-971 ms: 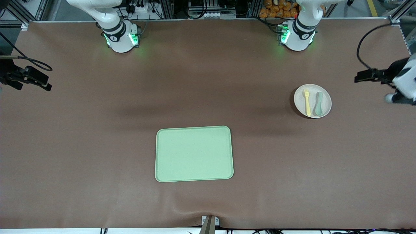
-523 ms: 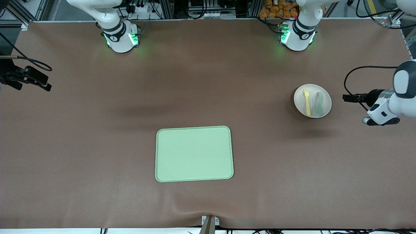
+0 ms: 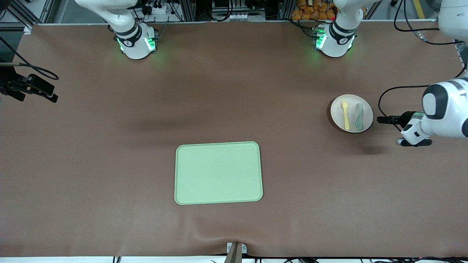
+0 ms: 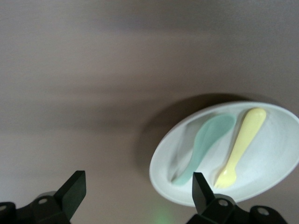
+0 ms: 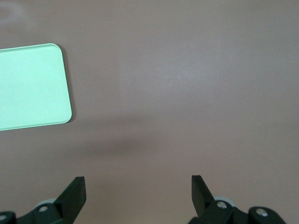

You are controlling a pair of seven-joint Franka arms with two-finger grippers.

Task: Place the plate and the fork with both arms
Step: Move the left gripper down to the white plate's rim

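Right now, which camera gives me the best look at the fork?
The left wrist view: the fork shows large in it, lying on the plate beside the spoon. The front view shows it small; the right wrist view misses it.

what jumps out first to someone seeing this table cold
The light-green tray lies alone mid-table, nearest the front camera. Toward the left arm's end sits the plate holding the fork and a grey-green spoon, with the open left gripper beside it.
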